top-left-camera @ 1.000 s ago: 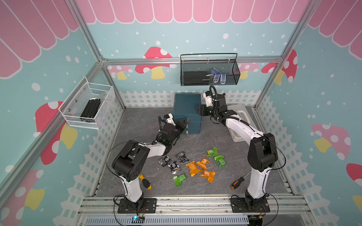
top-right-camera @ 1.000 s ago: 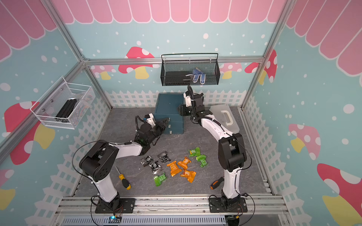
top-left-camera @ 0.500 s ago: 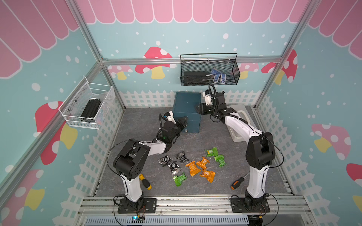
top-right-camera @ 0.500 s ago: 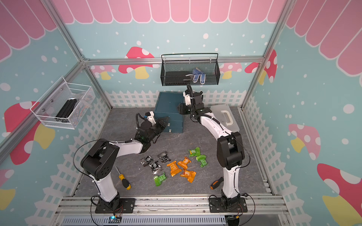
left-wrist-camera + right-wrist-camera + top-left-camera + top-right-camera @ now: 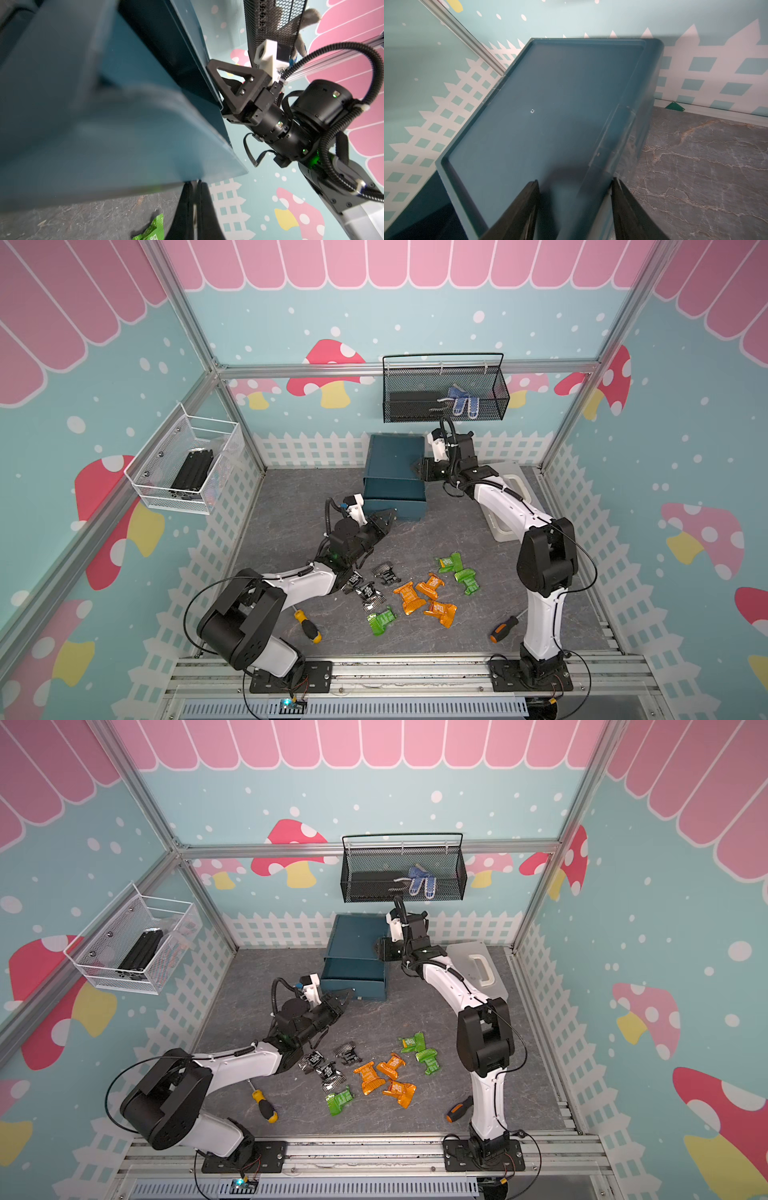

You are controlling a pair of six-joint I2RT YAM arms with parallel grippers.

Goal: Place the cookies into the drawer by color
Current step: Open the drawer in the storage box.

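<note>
The dark teal drawer (image 5: 395, 456) cabinet stands at the back, one drawer pulled out a little (image 5: 351, 969). My left gripper (image 5: 392, 512) (image 5: 195, 184) is shut at the lower edge of a drawer front, with a thin pale strip between its pads. My right gripper (image 5: 417, 468) (image 5: 574, 180) clamps the cabinet's right top rim, one finger on the top and one on the side wall. The cookies lie loose on the floor: black-silver ones (image 5: 368, 593), orange ones (image 5: 430, 585) and green ones (image 5: 467, 580), one green (image 5: 151, 230) beside my left fingers.
A yellow-handled screwdriver (image 5: 307, 626) lies front left and an orange-handled one (image 5: 500, 628) by the right arm's base. A white case (image 5: 507, 506) sits under the right arm. A black wire basket (image 5: 444, 393) hangs above the cabinet, a white one (image 5: 187, 464) on the left wall.
My left gripper's jaws have closed at the drawer front. My right gripper has shifted slightly further onto the cabinet's edge. The cookies have not moved.
</note>
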